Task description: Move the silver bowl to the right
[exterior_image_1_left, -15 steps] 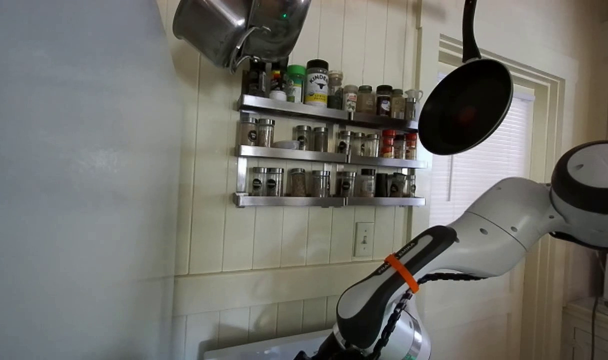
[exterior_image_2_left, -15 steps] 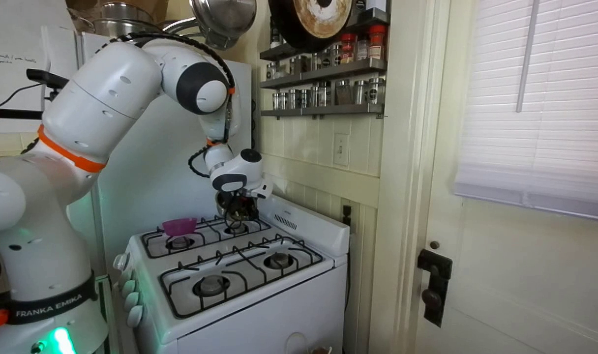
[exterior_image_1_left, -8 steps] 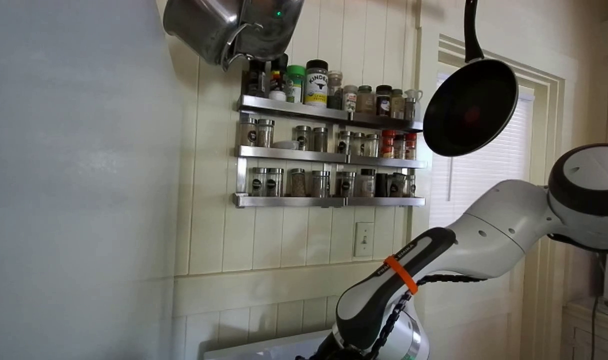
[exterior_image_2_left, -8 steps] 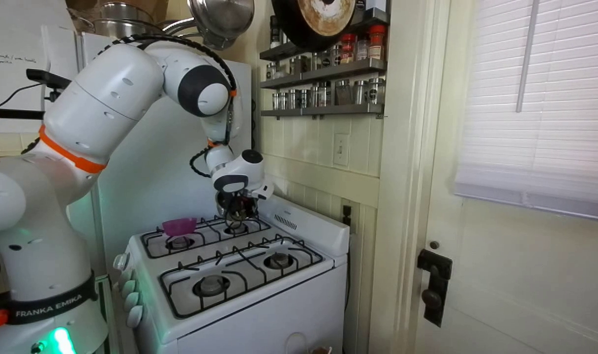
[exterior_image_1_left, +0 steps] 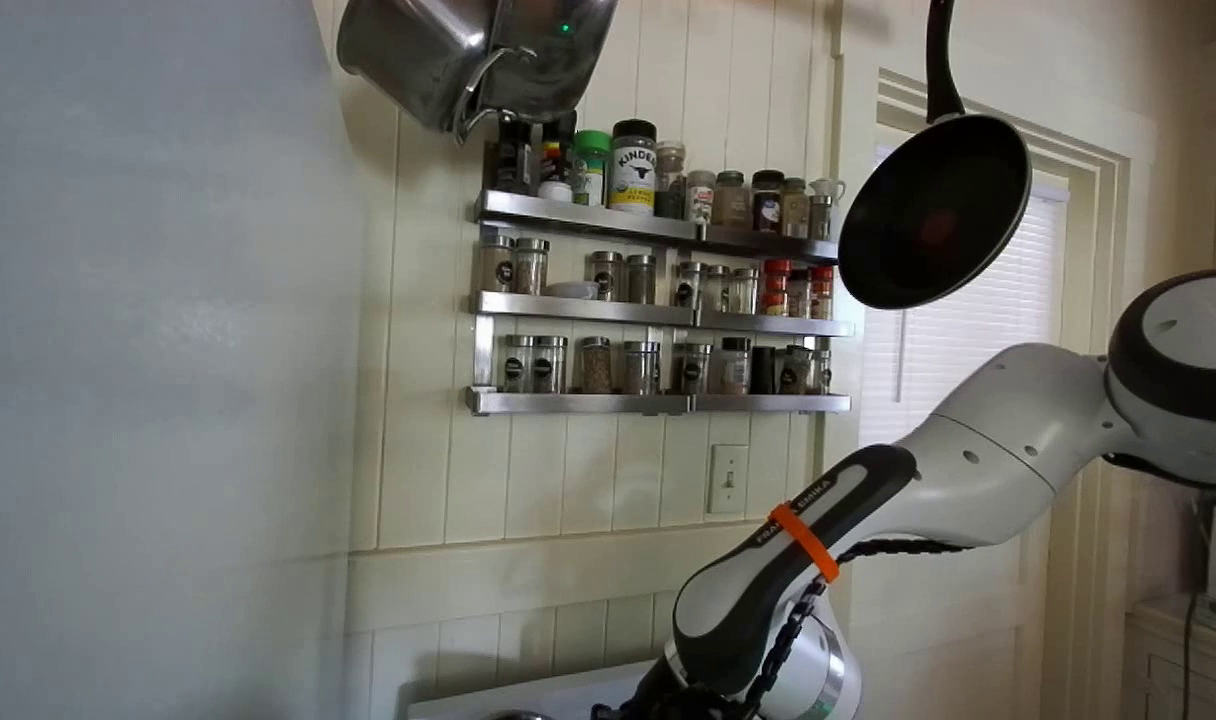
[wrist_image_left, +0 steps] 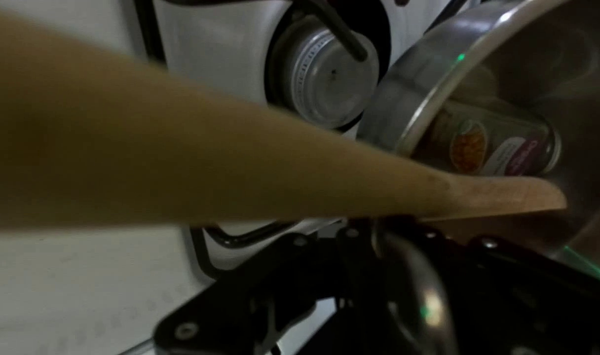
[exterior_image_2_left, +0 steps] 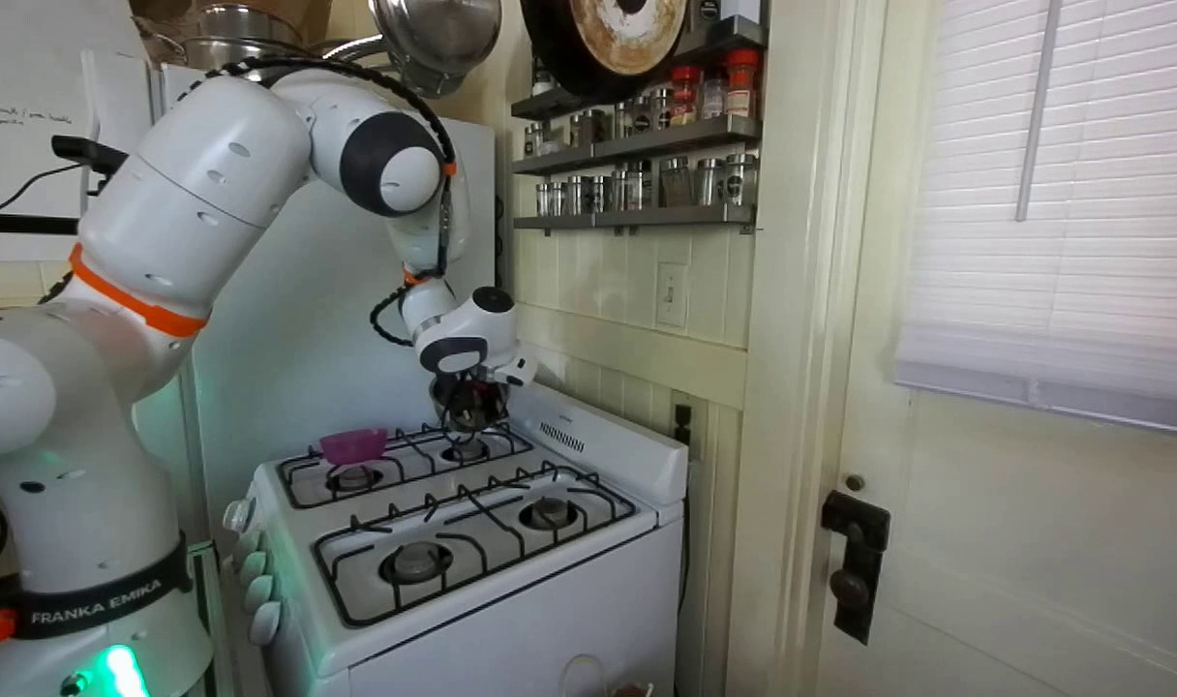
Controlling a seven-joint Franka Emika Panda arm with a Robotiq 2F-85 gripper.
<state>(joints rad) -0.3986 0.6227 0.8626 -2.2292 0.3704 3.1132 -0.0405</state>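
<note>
The silver bowl (wrist_image_left: 403, 98), deep and pot-like with a curved metal handle (wrist_image_left: 431, 301), is at the right of the wrist view, tilted with its mouth towards the camera. Its handle runs between the fingers of my gripper (wrist_image_left: 379, 229), which is shut on it. Inside the bowl lies a glass jar (wrist_image_left: 507, 140) with a label. A wooden spoon or spatula (wrist_image_left: 206, 167) crosses the view, its tip over the bowl's mouth. In an exterior view the gripper (exterior_image_2_left: 477, 402) and bowl are a dark cluster over the rear burner, partly hidden by the hand.
A pink bowl (exterior_image_2_left: 353, 445) sits on the front burner beside it. The white stove (exterior_image_2_left: 511, 620) has black grates (exterior_image_2_left: 472, 542) and a raised back panel (exterior_image_2_left: 598, 440). Spice shelves (exterior_image_1_left: 658, 402) line the wall. A frying pan (exterior_image_1_left: 933, 212) and pots (exterior_image_1_left: 428, 50) hang overhead.
My gripper has closed on the bowl's handle. The arm and bowl have risen slightly, and a sliver of silver metal now shows at an exterior view's bottom edge. The hanging pans sway.
</note>
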